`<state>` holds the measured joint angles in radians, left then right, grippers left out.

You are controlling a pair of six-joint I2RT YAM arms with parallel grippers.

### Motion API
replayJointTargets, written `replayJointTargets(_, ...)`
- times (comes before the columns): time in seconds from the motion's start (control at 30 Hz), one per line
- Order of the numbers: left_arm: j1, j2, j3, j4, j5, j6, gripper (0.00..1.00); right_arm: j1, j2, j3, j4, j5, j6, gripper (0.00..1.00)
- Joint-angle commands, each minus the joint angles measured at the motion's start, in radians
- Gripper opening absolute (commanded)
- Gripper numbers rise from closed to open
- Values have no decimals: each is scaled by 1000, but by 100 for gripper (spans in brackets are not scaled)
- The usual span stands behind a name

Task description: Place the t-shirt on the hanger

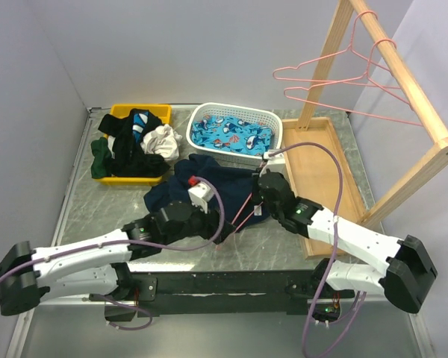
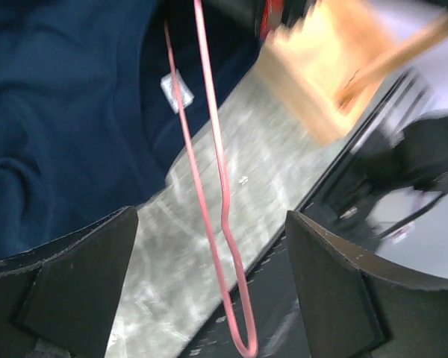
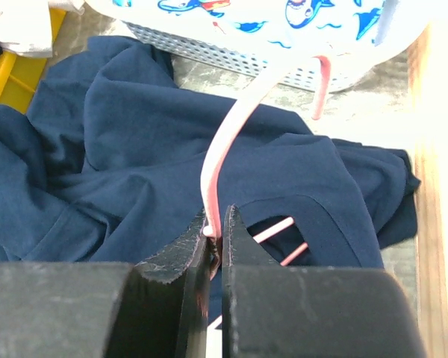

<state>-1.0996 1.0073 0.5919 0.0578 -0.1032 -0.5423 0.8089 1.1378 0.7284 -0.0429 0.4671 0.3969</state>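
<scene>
The navy t-shirt [image 1: 198,179] lies crumpled mid-table. In the right wrist view, the t-shirt [image 3: 127,149] fills the middle of the frame. Two pink wires of the hanger [image 3: 228,134] show through its neck opening. My right gripper [image 3: 218,218] is shut on the hanger's wire, which curves up from the jaws. In the left wrist view my left gripper [image 2: 210,216] is open. The hanger [image 2: 216,171] runs between its fingers, touching neither, and its narrow looped end hangs near the table's front edge. The t-shirt [image 2: 60,112] and its white label [image 2: 172,88] lie beyond. From above, the left gripper [image 1: 218,224] and right gripper [image 1: 255,203] flank the hanger [image 1: 237,218].
A yellow bin [image 1: 127,179] with a heap of clothes stands at the back left. A white basket [image 1: 235,112] of whale-print fabric sits behind the shirt. A wooden tray [image 1: 321,171] lies to the right. Above it, a wooden rack [image 1: 403,82] carries more pink hangers [image 1: 336,82].
</scene>
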Motion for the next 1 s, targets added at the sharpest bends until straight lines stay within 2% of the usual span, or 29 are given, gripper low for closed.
replayJointTargets(0.0,4,-107,81,-123,-126,-165,86,0,-70,-66,40,11,56,0)
replayJointTargets(0.07,43,-99,101,-166,-115,-250,82,1,-91,-86,80,11,66,0)
replayJointTargets(0.1,62,-82,111,-220,-99,-283,76,1,-110,-107,96,15,71,0)
replayJointTargets(0.17,99,-12,134,-259,-63,-330,70,1,-128,-124,112,25,79,0)
replayJointTargets(0.4,99,241,221,-312,-50,-354,58,7,-202,-193,166,64,94,0)
replayJointTargets(0.77,66,494,384,-328,-81,-343,59,12,-240,-228,178,116,114,0)
replayJointTargets(0.97,27,591,451,-381,-157,-363,62,16,-248,-216,143,175,158,0)
